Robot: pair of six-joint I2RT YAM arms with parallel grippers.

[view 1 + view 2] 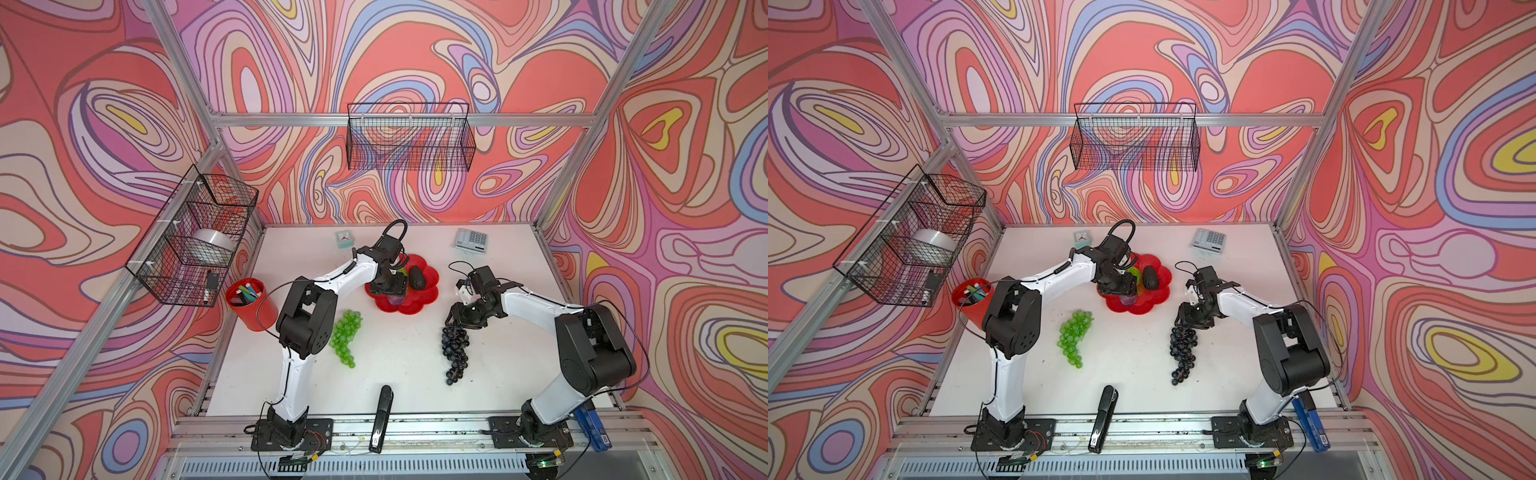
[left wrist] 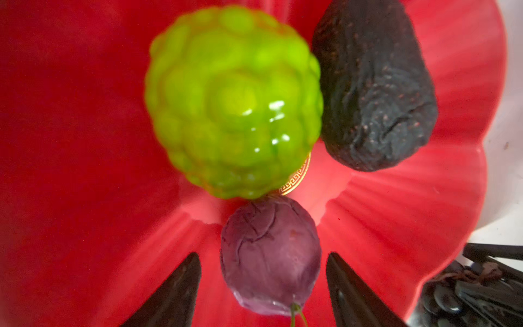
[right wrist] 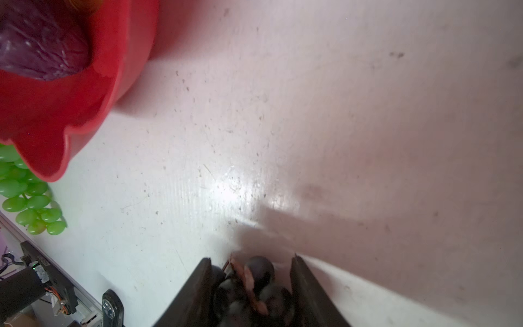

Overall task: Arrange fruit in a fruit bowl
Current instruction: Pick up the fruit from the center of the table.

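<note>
While three toy fruits already sit in the wide, glossy red flower-shaped fruit bowl [image 1: 424, 301] (the bright green bumpy ball [image 2: 232, 102], the blackish avocado-shaped oval [image 2: 373, 85] and the small purple round fruit [image 2: 268, 235]), two bunches lie on the white table [image 1: 399, 386]. The left pincer [image 2: 262, 256] hangs over the bowl, jaws apart either side of the purple fruit and clear of it, so that placing looks done. The right pincer [image 3: 252, 257] straddles the stem end of the dark purple-black grape bunch [image 1: 455, 353], which lies flat on the table near the bowl; whether the jaws clamp it I cannot tell. The green grape bunch [image 1: 345, 334] lies untouched near the left arm. The step in hand is likely picking up the dark bunch: it calls for a firm grip, then a lift that carries the dangling tail over the scalloped rim.
</note>
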